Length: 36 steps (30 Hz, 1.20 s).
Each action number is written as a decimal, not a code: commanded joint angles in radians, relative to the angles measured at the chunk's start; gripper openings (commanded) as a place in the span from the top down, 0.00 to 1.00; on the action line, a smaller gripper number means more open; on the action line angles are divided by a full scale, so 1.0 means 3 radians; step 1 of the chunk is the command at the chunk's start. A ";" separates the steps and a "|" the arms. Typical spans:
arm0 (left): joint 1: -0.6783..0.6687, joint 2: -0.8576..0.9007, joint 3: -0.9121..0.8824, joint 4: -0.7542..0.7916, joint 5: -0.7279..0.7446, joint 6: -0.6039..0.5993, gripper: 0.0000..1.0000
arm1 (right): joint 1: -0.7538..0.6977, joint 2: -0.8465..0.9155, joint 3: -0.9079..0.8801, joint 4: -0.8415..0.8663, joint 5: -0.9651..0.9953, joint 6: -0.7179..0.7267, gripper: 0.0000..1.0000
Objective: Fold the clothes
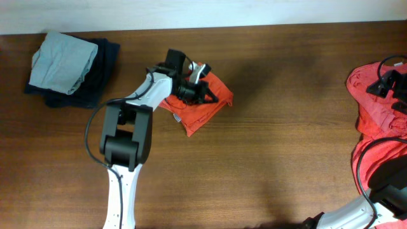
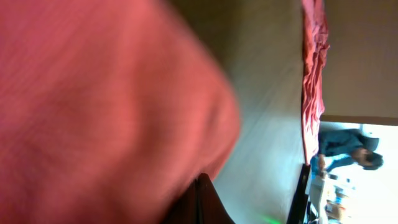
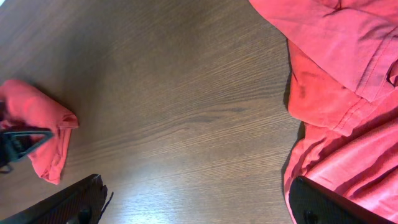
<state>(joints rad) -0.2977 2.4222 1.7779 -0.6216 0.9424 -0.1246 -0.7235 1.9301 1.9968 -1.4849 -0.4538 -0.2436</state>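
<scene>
Folded orange-red T-shirt left of centre, far half; left gripper closed, over it. Grey-green garment atop navy garment, far left. Crumpled orange-red T-shirts at right edge, right gripper above.

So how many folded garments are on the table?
3: grey-green one atop navy one, left end; orange-red one mid-table. The right-edge pile may hide more.
</scene>
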 commanded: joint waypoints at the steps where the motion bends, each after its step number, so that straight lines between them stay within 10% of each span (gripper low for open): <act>1: 0.0019 0.0223 0.0011 0.0003 0.0228 0.0031 1.00 | -0.0003 -0.0033 0.0015 -0.0001 -0.0005 -0.0006 0.01; 36: -0.0060 0.0326 0.1219 -0.0248 0.0207 0.0029 0.99 | -0.0003 -0.0033 0.0015 -0.0001 -0.0005 -0.0006 0.01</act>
<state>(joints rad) -0.2996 2.4626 2.1441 -0.6975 1.0134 -0.1215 -0.7235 1.9301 1.9968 -1.4849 -0.4538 -0.2432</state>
